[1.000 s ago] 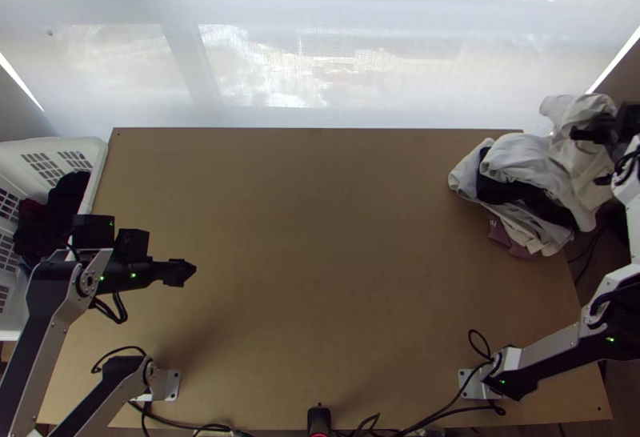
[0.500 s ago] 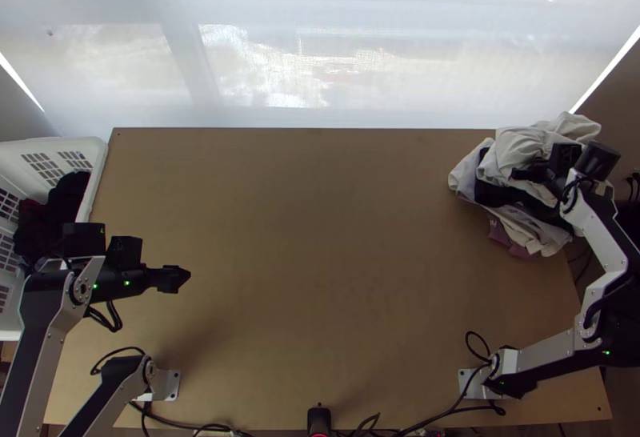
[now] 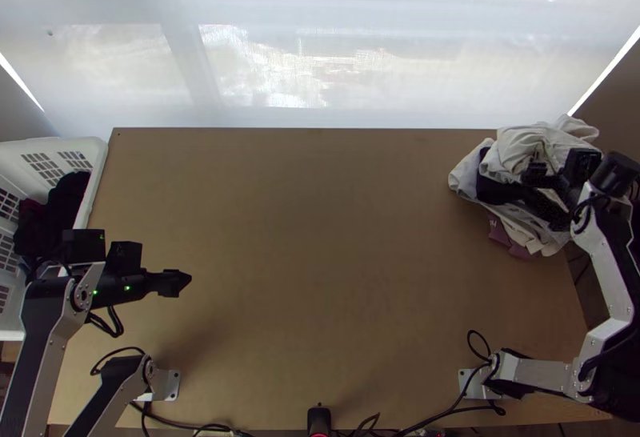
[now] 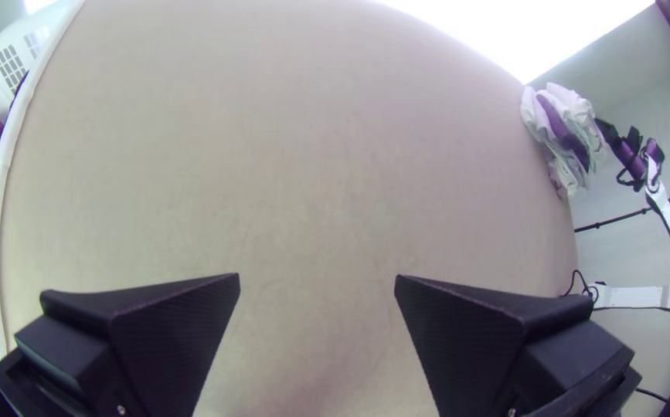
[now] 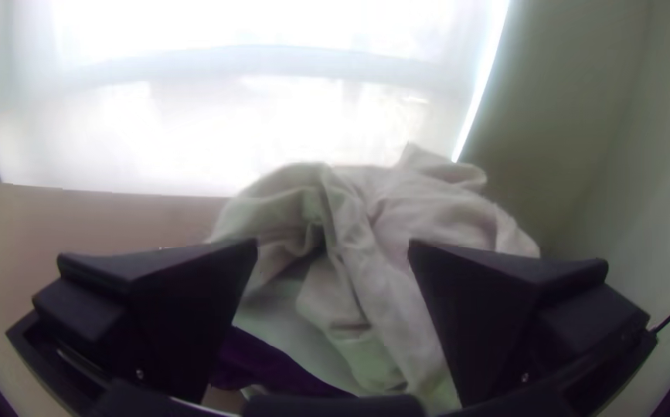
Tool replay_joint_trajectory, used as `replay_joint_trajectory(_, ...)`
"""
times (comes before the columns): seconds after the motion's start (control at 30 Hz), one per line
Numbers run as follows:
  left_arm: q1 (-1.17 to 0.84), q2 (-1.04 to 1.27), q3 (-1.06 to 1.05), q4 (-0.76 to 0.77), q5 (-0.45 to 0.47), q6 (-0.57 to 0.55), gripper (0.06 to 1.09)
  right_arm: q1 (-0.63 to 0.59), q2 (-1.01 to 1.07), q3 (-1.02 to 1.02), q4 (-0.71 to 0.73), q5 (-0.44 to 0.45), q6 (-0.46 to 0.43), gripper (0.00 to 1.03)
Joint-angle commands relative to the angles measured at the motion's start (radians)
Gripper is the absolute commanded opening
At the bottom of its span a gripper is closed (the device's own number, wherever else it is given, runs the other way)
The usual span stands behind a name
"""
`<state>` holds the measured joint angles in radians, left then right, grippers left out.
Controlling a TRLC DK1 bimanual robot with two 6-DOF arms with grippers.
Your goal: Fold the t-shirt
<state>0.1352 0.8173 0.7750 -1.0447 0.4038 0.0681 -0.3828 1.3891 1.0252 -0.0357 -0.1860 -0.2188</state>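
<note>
My left gripper (image 3: 178,282) hangs over the table's left part, beside the basket; in the left wrist view the same gripper (image 4: 317,276) is open with bare table between its fingers. At the far right corner, light shirts (image 3: 516,149) lie bunched in a heap with a dark garment and a mauve cloth (image 3: 510,242) beneath. Over this heap's right side is my right gripper (image 3: 541,187). The right wrist view has that gripper (image 5: 333,242) open, the crumpled cream cloth (image 5: 396,224) in front of and between its fingers, not visibly pinched.
A white laundry basket (image 3: 98,166) holding dark clothes (image 3: 50,213) stands at the table's left edge. Black cables (image 3: 448,409) run along the near edge. A bright, curtained window (image 3: 320,45) is behind the table (image 3: 320,261).
My right gripper has come in from the right edge over the heap, then shifted slightly toward the near side. The heap's cream top has dropped and moved left. My left arm has shifted slightly toward the near side.
</note>
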Motion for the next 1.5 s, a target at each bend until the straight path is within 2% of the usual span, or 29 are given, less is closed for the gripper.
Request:
replay_joint_trajectory(0.0, 0.003, -0.037, -0.029, -0.011, 0.003, -0.007, 1.03, 0.013, -0.101, 0.064, 0.000, -0.044, 0.044, 0.95)
replay_joint_trajectory(0.1, 0.004, -0.043, -0.025, -0.018, 0.003, -0.008, 1.03, 0.030, -0.094, 0.125, 0.002, -0.082, 0.113, 0.95)
replay_joint_trajectory(0.2, 0.004, -0.043, -0.019, -0.023, 0.003, -0.008, 1.03, 0.065, -0.032, 0.184, 0.008, -0.086, 0.145, 0.95)
replay_joint_trajectory(0.43, 0.000, -0.033, 0.006, -0.040, 0.001, -0.008, 1.03, 0.084, 0.291, 0.297, 0.060, -0.084, 0.171, 0.95)
replay_joint_trajectory(0.57, 0.003, -0.043, 0.007, -0.058, 0.001, -0.011, 1.03, 0.067, 0.381, 0.233, 0.060, -0.081, 0.173, 0.95)
replay_joint_trajectory(0.63, 0.006, -0.053, 0.006, -0.071, 0.001, -0.013, 1.03, 0.062, 0.383, 0.145, 0.068, -0.081, 0.150, 0.95)
replay_joint_trajectory(0.77, 0.015, -0.063, 0.007, -0.078, 0.001, -0.011, 1.03, 0.055, 0.384, -0.039, 0.186, -0.067, 0.093, 0.97)
replay_joint_trajectory(0.97, 0.015, -0.052, 0.013, -0.072, 0.001, -0.011, 1.03, 0.016, 0.392, -0.093, 0.218, -0.066, 0.059, 0.97)
replay_joint_trajectory(1.3, 0.034, -0.070, 0.020, -0.069, -0.002, -0.004, 1.03, 0.016, 0.195, -0.002, 0.207, -0.079, 0.134, 0.98)
replay_joint_trajectory(1.47, 0.066, -0.099, 0.010, -0.063, -0.003, 0.007, 1.04, 0.042, 0.079, 0.059, 0.201, -0.082, 0.208, 0.98)
